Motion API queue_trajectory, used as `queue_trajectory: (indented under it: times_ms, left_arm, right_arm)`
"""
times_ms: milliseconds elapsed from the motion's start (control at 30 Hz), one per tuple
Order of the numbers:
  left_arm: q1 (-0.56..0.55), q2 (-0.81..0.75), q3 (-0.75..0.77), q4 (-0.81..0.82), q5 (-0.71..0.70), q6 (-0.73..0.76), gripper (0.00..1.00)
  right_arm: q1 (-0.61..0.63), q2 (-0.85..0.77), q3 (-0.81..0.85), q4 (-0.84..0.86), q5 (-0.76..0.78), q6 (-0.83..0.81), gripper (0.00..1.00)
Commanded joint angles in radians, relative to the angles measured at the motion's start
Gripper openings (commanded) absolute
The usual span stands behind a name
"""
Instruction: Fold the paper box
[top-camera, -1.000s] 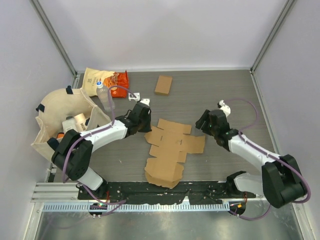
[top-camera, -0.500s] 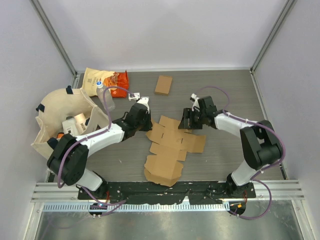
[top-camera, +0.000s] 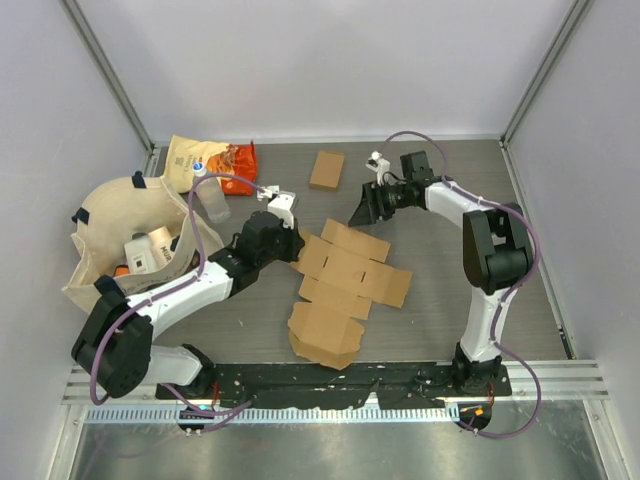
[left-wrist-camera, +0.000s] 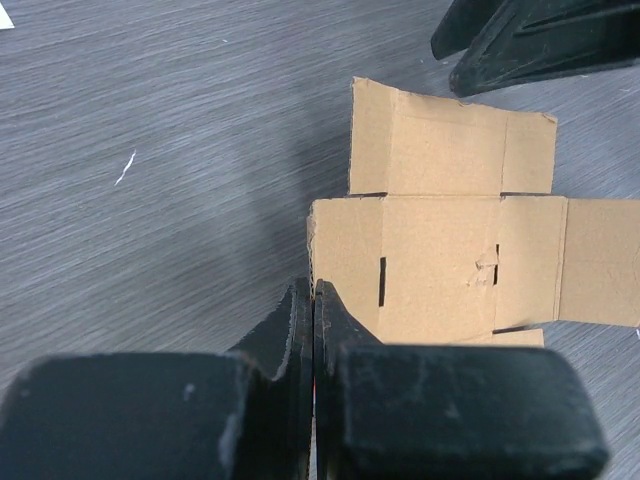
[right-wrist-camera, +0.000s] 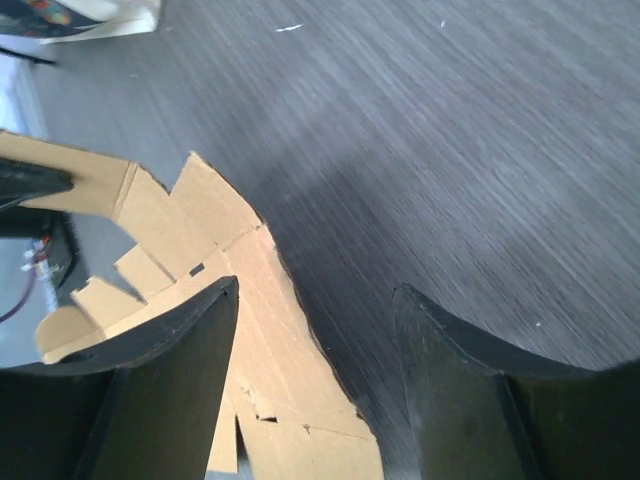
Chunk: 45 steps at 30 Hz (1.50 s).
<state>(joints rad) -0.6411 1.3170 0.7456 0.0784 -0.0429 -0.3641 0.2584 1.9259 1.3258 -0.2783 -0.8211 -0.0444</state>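
The left fingers (left-wrist-camera: 312, 305) are pressed together, and the left edge of the unfolded cardboard box (top-camera: 345, 280) runs straight into the seam between their tips, so they pinch that thin edge. From the pinch the sheet spreads away ahead of the fingers and to their right, its pinched side held up off the grey table (top-camera: 450, 280). One slotted panel sits directly in front of the tips and a further flap lies beyond it.

The right fingers (top-camera: 362, 207) are spread wide and hang low at the far edge of the same sheet, opposite the left pair. In the right wrist view one finger lies over the notched cardboard border and the other over bare table, with the sheet's jagged edge passing through the gap between them. Whether either fingertip touches the cardboard cannot be told.

Beyond the right fingers and to their side, a small closed cardboard carton (top-camera: 326, 170) rests apart from them. Past the left fingers, toward the far left corner, lie a snack bag (top-camera: 215, 158) and a clear plastic bottle (top-camera: 210, 197). The bottle leans at the rim of a cream tote bag (top-camera: 120, 215).
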Motion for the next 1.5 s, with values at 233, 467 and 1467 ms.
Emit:
queue_trajectory:
  times_ms: [233,467,1467]
  left_arm:
    - [0.004,-0.025,0.029,0.058,-0.017,0.042,0.00]
    - [0.008,-0.050,0.134,-0.122,-0.043,-0.036,0.35]
    - [-0.092,0.301,0.434,-0.099,0.089,-0.226,0.10]
  right_arm:
    - [0.024,0.061,0.013,-0.123,-0.354,-0.108,0.35]
    - [0.048,-0.120,-0.135,0.117,0.006,0.077,0.01]
    - [0.137,-0.292,-0.136,0.044,0.187,-0.060,0.01]
